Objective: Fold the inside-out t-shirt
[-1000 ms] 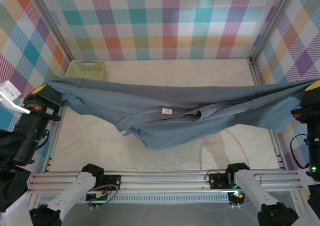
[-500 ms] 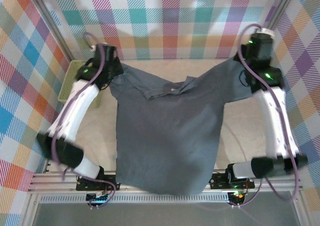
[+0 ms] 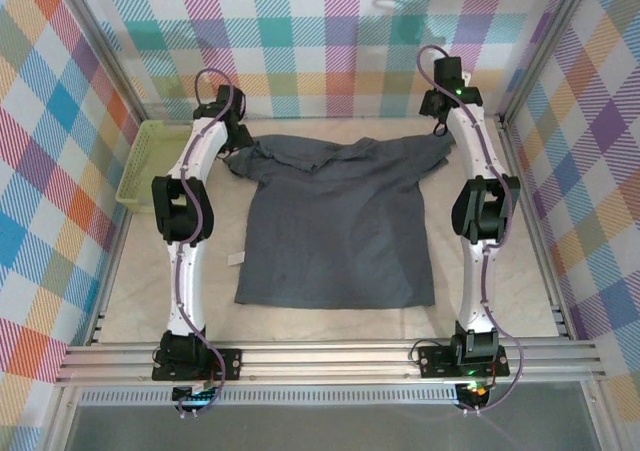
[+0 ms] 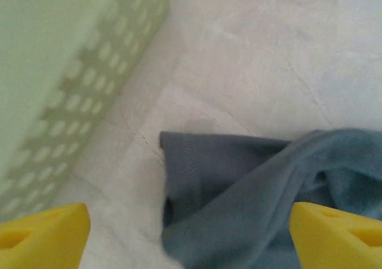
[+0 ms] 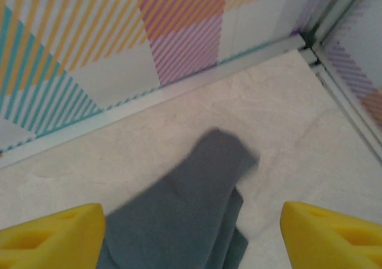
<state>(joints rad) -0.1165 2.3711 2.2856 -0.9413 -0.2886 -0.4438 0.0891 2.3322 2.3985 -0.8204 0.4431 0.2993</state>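
The inside-out t-shirt [image 3: 335, 231] lies spread flat in the middle of the table, collar toward the back wall, hem toward me, sleeves bunched at the far corners. My left gripper [image 3: 236, 131] hovers over the left sleeve [image 4: 239, 185]. Its yellow fingertips [image 4: 45, 236] stand wide apart, open, and the cloth rests loose on the table below. My right gripper [image 3: 441, 121] hangs over the right sleeve [image 5: 185, 221], also open, with its fingertips [image 5: 331, 236] apart and nothing held.
A lime-green mesh basket [image 3: 150, 161] stands at the back left, close beside the left sleeve [image 4: 59, 72]. A small white scrap [image 3: 236, 259] lies left of the shirt body. Metal frame rails and checked walls [image 5: 179, 42] bound the table.
The shirt, stretched in the air between both shut grippers a second ago, was swung to the back and laid flat. Both grippers have opened and let go of the sleeves.
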